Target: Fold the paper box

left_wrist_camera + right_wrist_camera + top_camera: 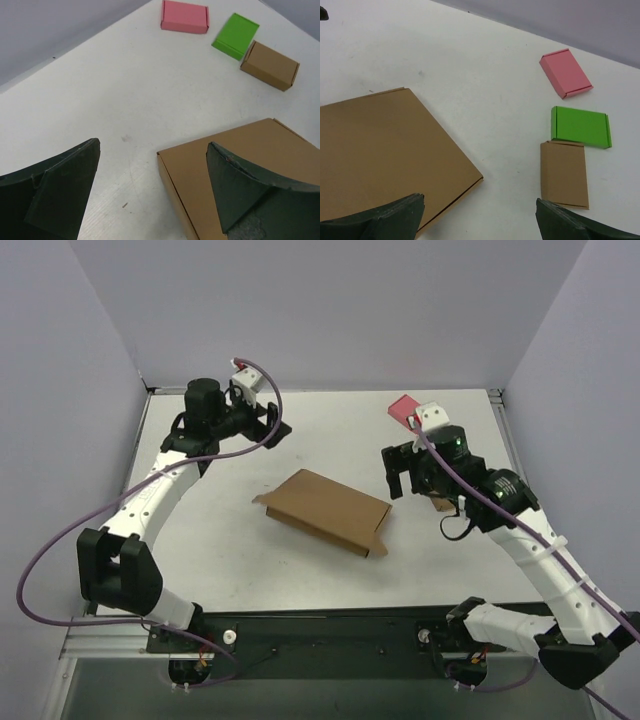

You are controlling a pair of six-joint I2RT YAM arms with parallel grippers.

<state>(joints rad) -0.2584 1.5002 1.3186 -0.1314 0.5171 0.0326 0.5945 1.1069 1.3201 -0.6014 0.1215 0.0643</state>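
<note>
Jaws of the left gripper (272, 427) and right gripper (398, 472) stand wide, holding nothing. The box (325, 510) lies flat, looking already closed, on the table (225, 560) between the 2 grippers, probably so both can reach it.

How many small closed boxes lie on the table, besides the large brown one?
3, right of the large brown cardboard box: a pink cardboard box farthest back, a green cardboard box in the middle, a small brown cardboard box nearest. None seems hidden.
</note>
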